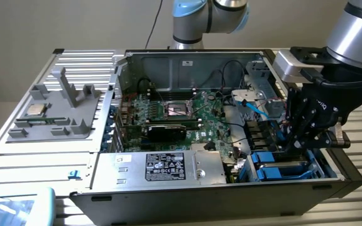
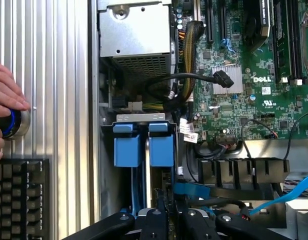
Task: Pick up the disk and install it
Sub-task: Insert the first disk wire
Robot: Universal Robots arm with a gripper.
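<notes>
Fingers [image 2: 155,220] narrow on the disk [image 2: 161,150]; tight between case wall [image 2: 94,150] and black cables [image 2: 219,202]

Silver tube arm [image 1: 357,28], pale-blue joint caps [image 1: 190,9] upper centre. Black linkage hand [image 1: 303,143], white lettering [image 1: 322,107], grey bracket [image 1: 291,66] on wrist.

Just ahead of the jaws, blue drive carriers [image 2: 144,145] block the way, with the power supply box [image 2: 134,30] beyond. Black cables [image 2: 166,82] and a blue SATA cable [image 2: 294,190] cross to one side. On the other, past the case wall [image 2: 94,125], the surface [image 2: 59,75] holds a keyboard and a knob with a person's hand on it.
</notes>
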